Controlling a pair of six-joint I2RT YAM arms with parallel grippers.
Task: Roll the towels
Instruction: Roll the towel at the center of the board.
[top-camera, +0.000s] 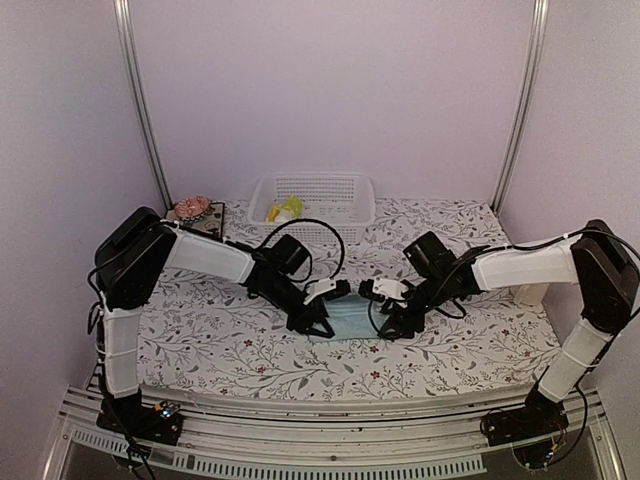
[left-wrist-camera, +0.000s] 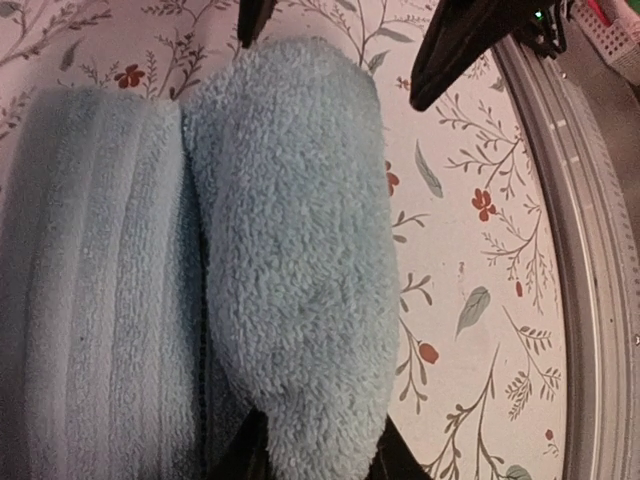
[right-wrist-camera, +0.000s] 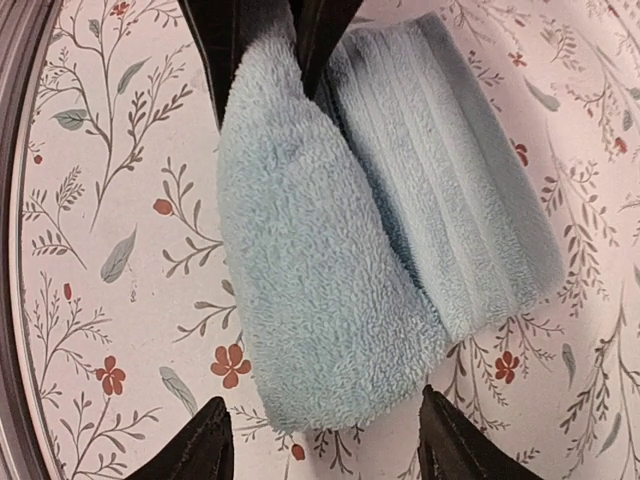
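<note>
The pale blue towel (top-camera: 345, 325), partly rolled, is laid mid-way across the table (top-camera: 230, 345), its fluffy roll pinched at one end by the left gripper (top-camera: 321, 322). The right gripper (top-camera: 386, 322) is held wide around the other end, apparently without touching. The yellow-green towel (top-camera: 285, 210) is seen in the white basket (top-camera: 360, 186)

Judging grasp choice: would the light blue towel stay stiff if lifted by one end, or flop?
Probably flops: the light blue towel is fluffy terry. Its roll looks loose, pinched only by the left hand, so it may unroll.
</note>
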